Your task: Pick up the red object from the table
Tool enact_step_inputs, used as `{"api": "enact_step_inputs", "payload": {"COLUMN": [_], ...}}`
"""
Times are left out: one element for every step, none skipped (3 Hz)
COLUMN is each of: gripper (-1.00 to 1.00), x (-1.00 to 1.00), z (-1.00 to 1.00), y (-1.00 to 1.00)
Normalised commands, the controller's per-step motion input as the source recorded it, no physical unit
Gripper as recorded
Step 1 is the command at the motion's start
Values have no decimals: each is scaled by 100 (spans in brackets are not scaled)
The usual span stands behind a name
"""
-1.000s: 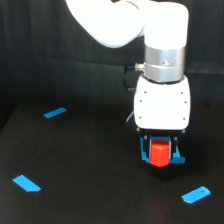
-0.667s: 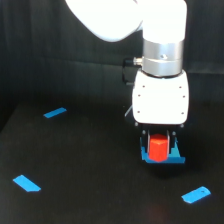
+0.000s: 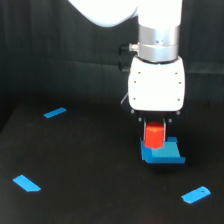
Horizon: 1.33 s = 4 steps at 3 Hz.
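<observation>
The red object (image 3: 154, 135) is a small red-orange block held between the dark fingers of my gripper (image 3: 154, 139), directly under the white wrist housing. The gripper is shut on it. The block's lower edge overlaps a blue square piece (image 3: 167, 154) that lies flat on the black table (image 3: 90, 165). I cannot tell whether the block still touches that piece. The fingers themselves are mostly hidden in shadow beside the block.
Three flat blue strips lie on the table: one (image 3: 55, 112) at the far left of the exterior view, one (image 3: 26, 183) at the near left, one (image 3: 196, 194) at the near right. A dark curtain hangs behind the table.
The arm and gripper have risen, and the red block has moved up with them. The blue square piece has stayed on the table.
</observation>
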Motion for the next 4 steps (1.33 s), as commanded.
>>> {"api": "enact_step_inputs", "payload": {"gripper": [-99, -100, -100, -100], "x": [-17, -16, -11, -9], "z": [85, 72, 52, 43], "y": [9, 10, 15, 13]}}
